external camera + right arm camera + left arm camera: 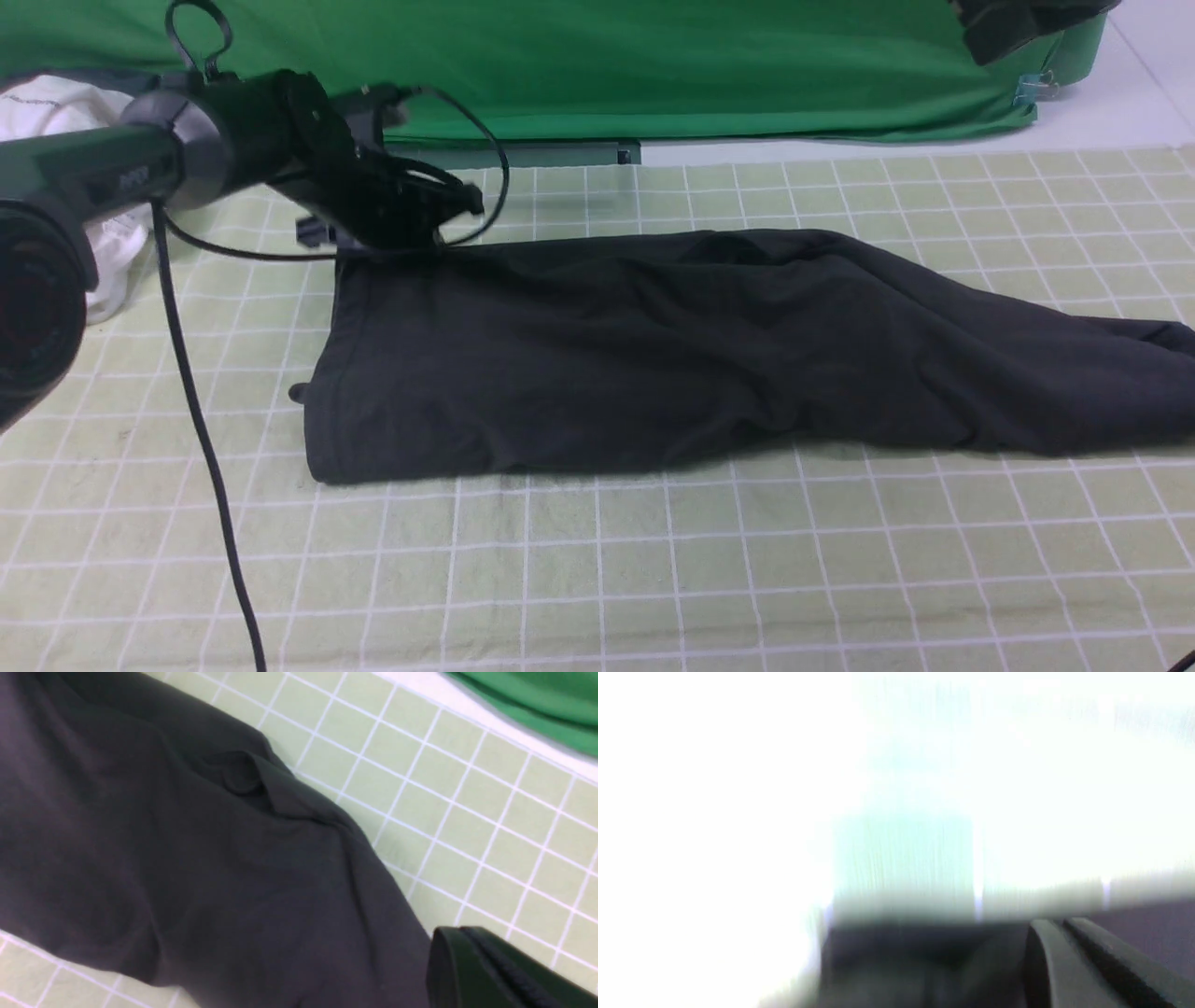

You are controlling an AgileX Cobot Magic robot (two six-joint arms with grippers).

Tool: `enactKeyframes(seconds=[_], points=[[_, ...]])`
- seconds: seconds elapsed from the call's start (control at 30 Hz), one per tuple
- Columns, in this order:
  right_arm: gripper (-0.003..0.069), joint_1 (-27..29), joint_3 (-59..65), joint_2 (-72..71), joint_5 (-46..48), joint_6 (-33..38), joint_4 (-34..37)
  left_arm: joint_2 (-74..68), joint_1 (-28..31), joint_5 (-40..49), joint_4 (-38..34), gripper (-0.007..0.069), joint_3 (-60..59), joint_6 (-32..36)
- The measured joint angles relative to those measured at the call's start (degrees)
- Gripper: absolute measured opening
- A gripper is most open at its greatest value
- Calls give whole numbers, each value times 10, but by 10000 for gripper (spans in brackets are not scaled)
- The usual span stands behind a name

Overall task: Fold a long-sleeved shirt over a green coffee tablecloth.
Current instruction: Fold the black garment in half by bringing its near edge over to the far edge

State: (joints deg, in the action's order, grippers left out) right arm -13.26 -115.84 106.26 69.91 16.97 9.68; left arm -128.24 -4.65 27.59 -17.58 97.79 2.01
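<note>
One left arm (140, 159) reaches inward, wrist dipped, at the long-sleeved shirt (653, 345) corner.

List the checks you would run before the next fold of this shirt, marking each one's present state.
1. Shirt lying on tablecloth: ok.
2. Left end effector shut at the shirt's far left corner: ok.
3. Fabric actually gripped there: cannot tell.
4. Right end effector shut, raised clear of shirt: ok.
5. Left wrist view readable: not ok, washed out.
</note>
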Motion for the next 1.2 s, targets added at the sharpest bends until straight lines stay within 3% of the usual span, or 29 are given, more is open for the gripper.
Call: enactKeyframes(seconds=[0.13,0.4,0.5,0.67,0.77,0.9,0.97,1.2], points=[[-1,1,0,-3,0,-1,-12,4,0,9,4,13,39,1],[7,28,71,-24,-2,-1,-18,60,0,231,80,13,117,1],[10,38,108,-26,-11,0,-20,83,0,271,87,13,121,1],[46,40,127,10,-46,42,12,91,0,280,79,13,122,1],[148,35,106,81,-61,106,76,85,0,280,60,13,122,1],[237,22,52,165,-69,171,101,77,0,263,44,13,122,1],[251,15,5,212,-75,213,111,73,0,259,33,13,122,1],[255,-1,-51,270,-99,254,112,69,0,259,25,13,122,1]])
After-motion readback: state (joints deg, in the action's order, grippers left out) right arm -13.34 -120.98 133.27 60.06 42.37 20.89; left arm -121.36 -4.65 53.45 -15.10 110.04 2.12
